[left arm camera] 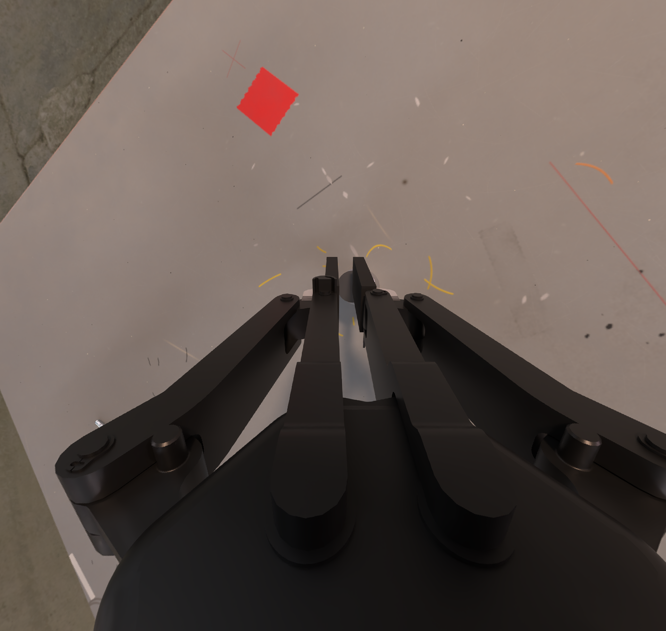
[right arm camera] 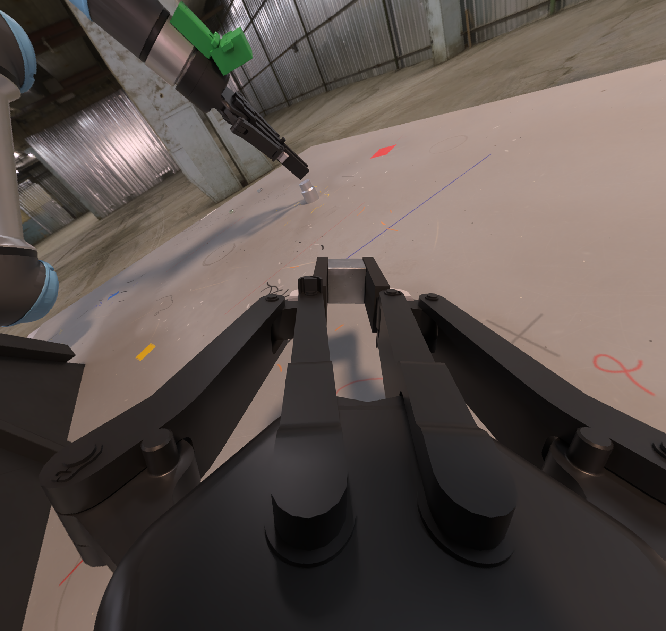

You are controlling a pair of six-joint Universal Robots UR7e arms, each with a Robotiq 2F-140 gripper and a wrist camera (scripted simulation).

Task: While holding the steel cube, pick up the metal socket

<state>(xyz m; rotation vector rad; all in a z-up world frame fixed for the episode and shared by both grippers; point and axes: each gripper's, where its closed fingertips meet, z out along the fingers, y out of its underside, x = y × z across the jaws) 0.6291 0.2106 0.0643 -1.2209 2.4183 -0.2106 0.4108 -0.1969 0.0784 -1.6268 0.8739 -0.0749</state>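
Note:
The steel cube (right arm camera: 346, 281) is clamped between the fingers of my right gripper (right arm camera: 346, 265), held above the table. The metal socket (right arm camera: 309, 191), a small silver stepped cylinder, stands upright on the table far ahead to the left. My left gripper (right arm camera: 301, 173) hangs at a slant right above the socket, with its tips at the socket's top. In the left wrist view the left gripper (left arm camera: 345, 264) has its fingers almost together with only a narrow slit. The socket (left arm camera: 346, 283) shows through that slit, wider than the gap and partly hidden behind the right finger.
A flat red square (left arm camera: 267, 101) lies on the grey table (left arm camera: 468, 109) beyond the socket; it also shows in the right wrist view (right arm camera: 383, 151). The table's edge (left arm camera: 108, 109) runs diagonally at the left, with floor beyond. A yellow tape scrap (right arm camera: 145, 352) lies near the left arm's base.

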